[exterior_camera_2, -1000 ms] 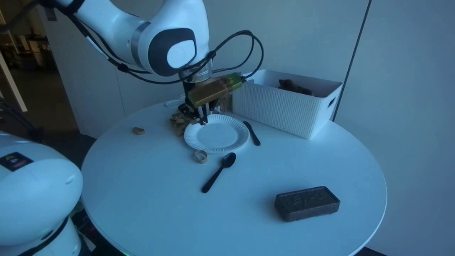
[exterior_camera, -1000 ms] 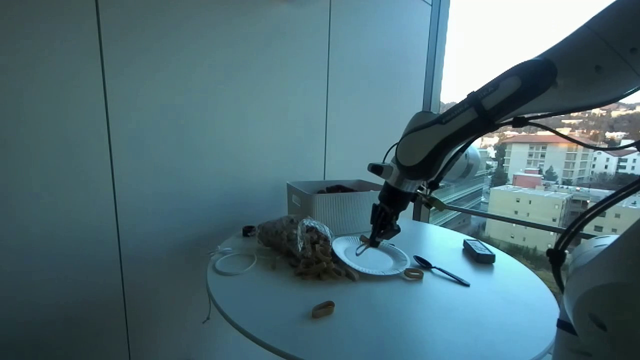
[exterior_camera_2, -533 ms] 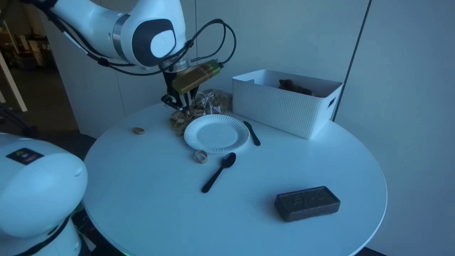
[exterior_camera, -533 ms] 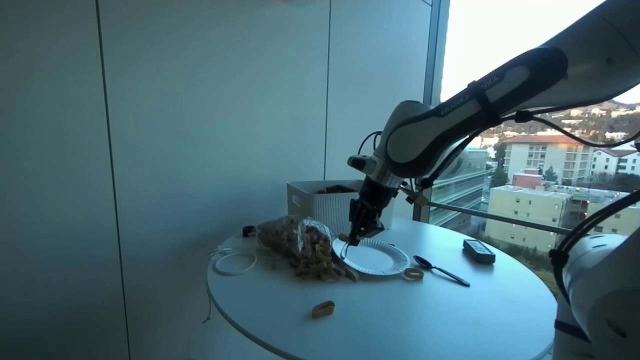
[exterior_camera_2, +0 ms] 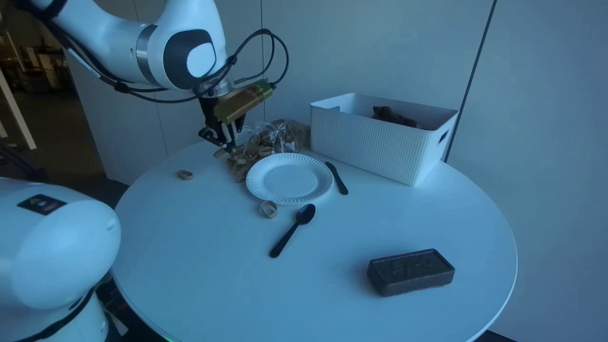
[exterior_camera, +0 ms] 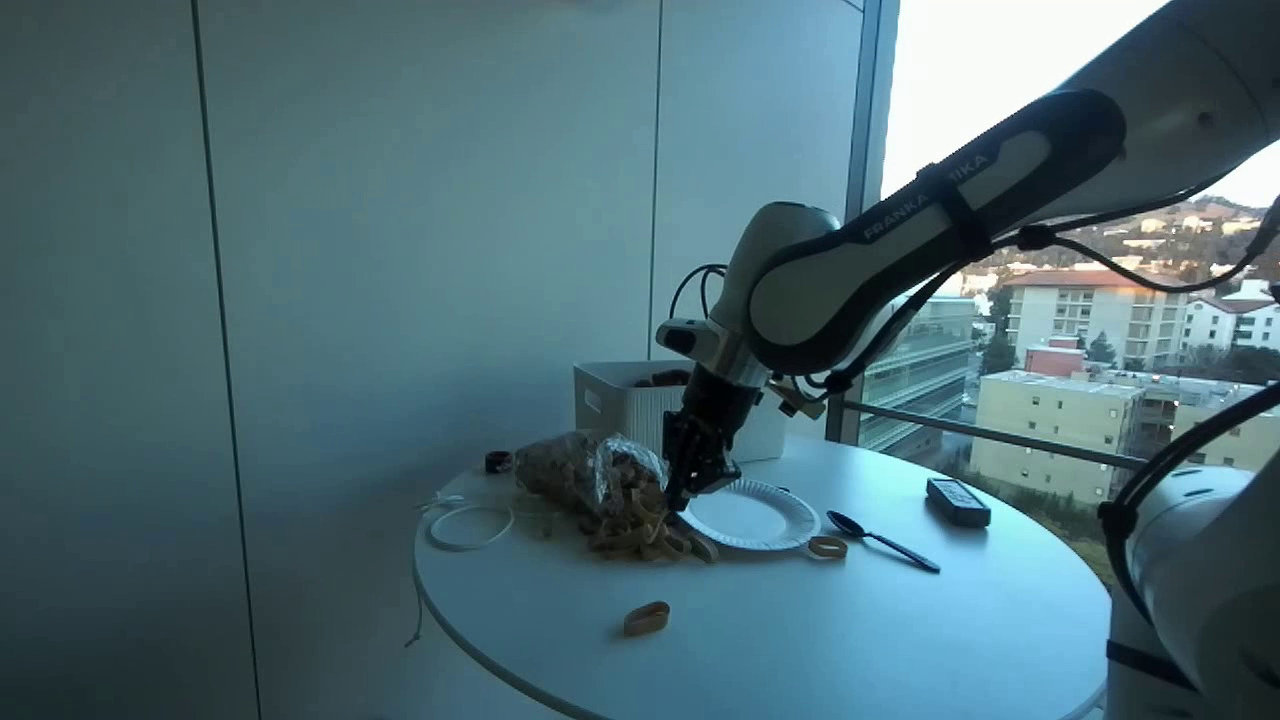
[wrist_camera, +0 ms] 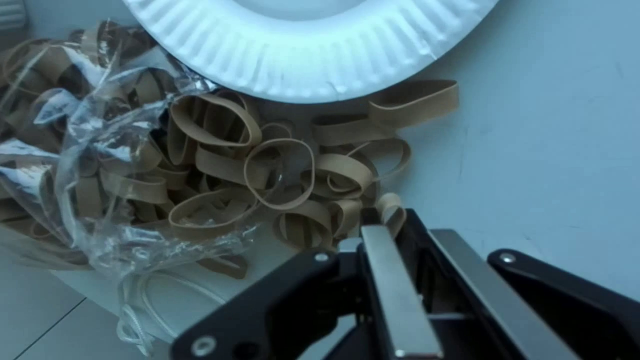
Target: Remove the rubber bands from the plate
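The white paper plate lies on the round table, and no band shows on its visible part in an exterior view. A heap of tan rubber bands spills from a clear plastic bag beside the plate. My gripper is off the plate's rim, low by the heap's near edge. Its fingers are close together with one tan rubber band between the tips. In an exterior view the gripper has the held band sticking out at its tip. Whether that band touches the heap I cannot tell.
Loose bands lie by the plate and near the table edge. A black spoon, a black knife, a dark eraser block and a white bin stand around. A white cord lies beyond the bag.
My gripper has moved off the plate, carrying the rubber band over the rim to beside the heap. The plate, heap and other things have stayed in place.
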`<act>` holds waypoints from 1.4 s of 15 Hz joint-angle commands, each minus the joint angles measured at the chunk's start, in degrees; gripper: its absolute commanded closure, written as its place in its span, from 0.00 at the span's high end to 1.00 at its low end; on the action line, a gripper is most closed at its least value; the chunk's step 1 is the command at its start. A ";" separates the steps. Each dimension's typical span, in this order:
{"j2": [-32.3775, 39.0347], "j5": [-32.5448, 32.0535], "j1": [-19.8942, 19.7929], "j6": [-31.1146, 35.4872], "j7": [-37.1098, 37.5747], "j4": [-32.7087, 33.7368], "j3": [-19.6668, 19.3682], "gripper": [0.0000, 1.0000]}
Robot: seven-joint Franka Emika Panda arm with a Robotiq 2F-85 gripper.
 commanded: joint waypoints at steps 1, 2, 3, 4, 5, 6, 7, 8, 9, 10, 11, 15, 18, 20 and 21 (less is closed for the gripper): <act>3.47 1.12 0.76 0.88 1.22 2.65 1.40 0.42; 4.07 0.77 0.53 0.87 1.40 2.93 1.70 0.43; 4.44 0.62 0.36 0.72 1.42 3.16 1.85 0.49; 4.71 0.64 0.17 0.66 1.60 3.37 1.95 0.56; 4.91 0.63 -0.01 0.59 1.51 3.57 1.88 0.65; 4.98 0.72 -0.11 0.36 1.51 3.76 1.80 0.72; 4.75 0.58 -0.65 0.25 2.31 3.83 1.95 0.79; 4.48 0.27 -1.67 0.17 4.40 3.83 2.40 0.88; 3.78 0.07 -3.17 -0.31 7.31 3.75 2.55 0.94; 3.30 -1.11 -5.24 -1.32 10.40 3.81 2.77 0.99; 2.88 -1.03 -6.36 -1.95 11.49 3.89 1.69 1.00; 3.11 -1.68 -12.88 -3.79 15.84 3.83 -1.68 1.00; 3.56 -3.65 -18.25 -8.47 19.27 3.52 -3.67 1.00; 4.33 -4.63 -20.88 -11.40 22.28 3.13 -4.63 1.00; 4.88 -4.72 -21.67 -13.49 23.56 3.12 -5.15 1.00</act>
